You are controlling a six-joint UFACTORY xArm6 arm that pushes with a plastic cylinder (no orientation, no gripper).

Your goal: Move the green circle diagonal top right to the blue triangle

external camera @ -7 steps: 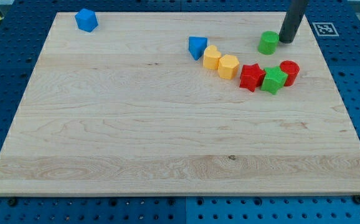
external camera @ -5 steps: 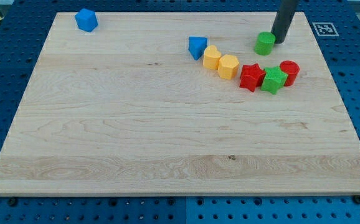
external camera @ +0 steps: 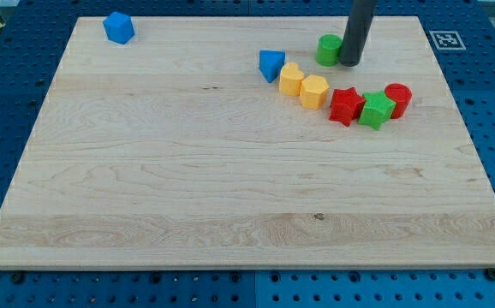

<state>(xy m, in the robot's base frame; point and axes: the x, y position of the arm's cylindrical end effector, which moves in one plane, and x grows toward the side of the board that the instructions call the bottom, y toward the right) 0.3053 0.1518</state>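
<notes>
board (external camera: 187, 197) lies bare near the view's bottom. farther up, the blue triangle (external camera: 271, 65); beyond it, up and to the view's right, the green circle (external camera: 328, 50), my tip (external camera: 349, 62) touching its right side. no fingers: a bare rod.

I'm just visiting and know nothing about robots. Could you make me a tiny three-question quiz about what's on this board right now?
1. True or false: my tip is against the green circle's right side in the view.
2. How many yellow blocks are there?
3. Which block sits alone near the view's top left: A red, B blue, C green?

Key: 1 true. 2 two. 3 B, the blue block.
</notes>
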